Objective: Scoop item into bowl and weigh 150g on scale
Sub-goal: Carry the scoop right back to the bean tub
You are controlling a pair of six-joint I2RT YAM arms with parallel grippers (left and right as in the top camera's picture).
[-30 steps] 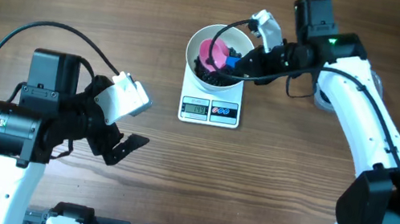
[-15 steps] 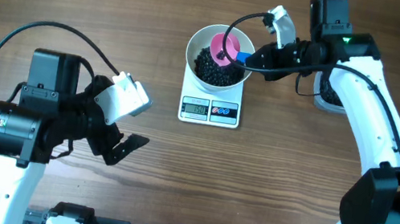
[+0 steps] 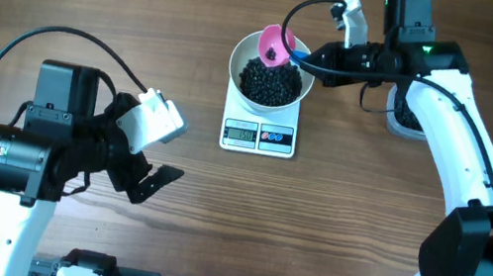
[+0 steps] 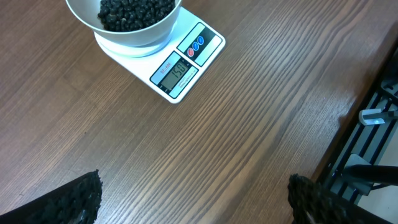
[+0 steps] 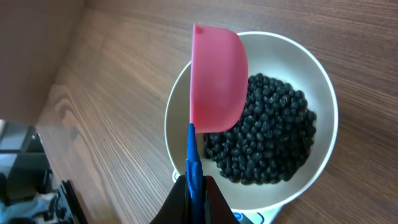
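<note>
One bowl [image 3: 237, 60] of beads [image 3: 271, 83] on one scale [image 3: 259, 136]; right pincer [image 5: 194, 190] pinches one scoop [image 5: 214, 81], left pincer [image 4: 193, 196] spread.

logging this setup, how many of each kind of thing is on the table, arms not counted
white bowl: 1
white scale: 1
pink scoop: 1
black bean pile: 1
tub, partly hidden: 1
total: 5
</note>
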